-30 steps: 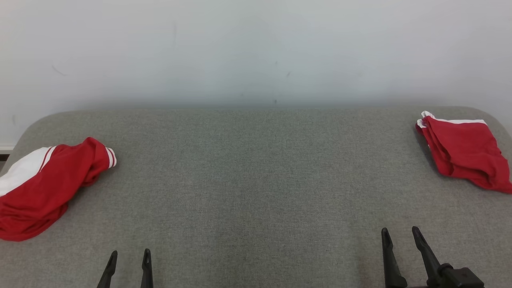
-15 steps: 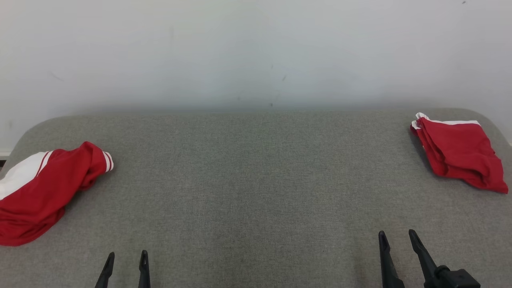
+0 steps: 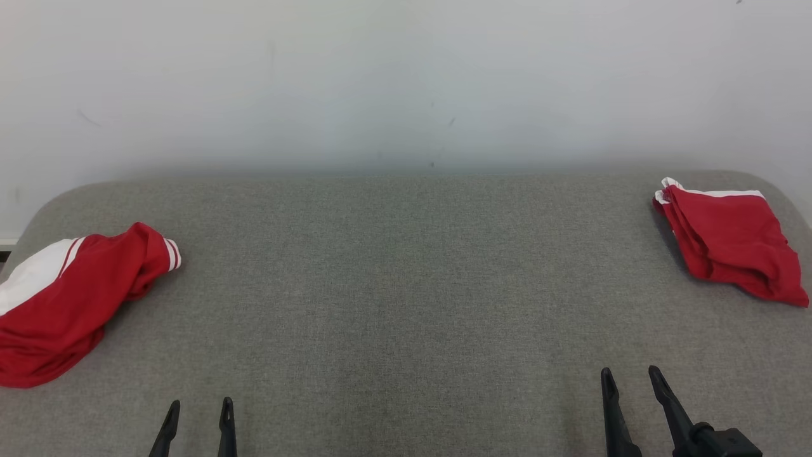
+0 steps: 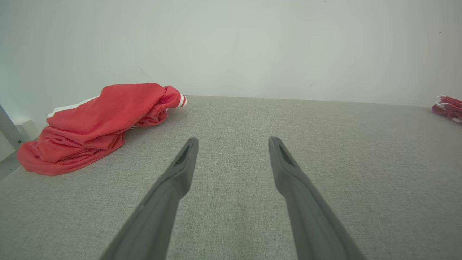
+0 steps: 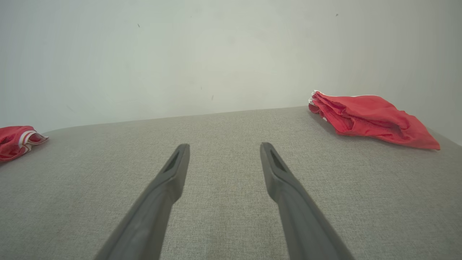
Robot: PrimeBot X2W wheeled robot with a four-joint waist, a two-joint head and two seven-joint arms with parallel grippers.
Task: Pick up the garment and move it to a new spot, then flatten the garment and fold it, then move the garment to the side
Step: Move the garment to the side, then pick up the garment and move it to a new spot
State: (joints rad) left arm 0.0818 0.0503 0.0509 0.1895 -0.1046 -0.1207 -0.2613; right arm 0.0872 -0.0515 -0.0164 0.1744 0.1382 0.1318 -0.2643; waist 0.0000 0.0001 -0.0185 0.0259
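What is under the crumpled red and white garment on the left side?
The crumpled garment rests on the grey fabric surface; anything beneath its folds is covered and cannot be seen.

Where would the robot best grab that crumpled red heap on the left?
Probably just behind the striped cuff: that end juts toward the middle of the table, raised and bunched. The open left claw could come from above on that inner side.

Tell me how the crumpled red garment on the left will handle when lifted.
The crumpled red garment lies in soft folds, so it will probably hang limp and unfurl. Thin-looking fabric, so likely light. Pushed on the textured grey surface, it may bunch.
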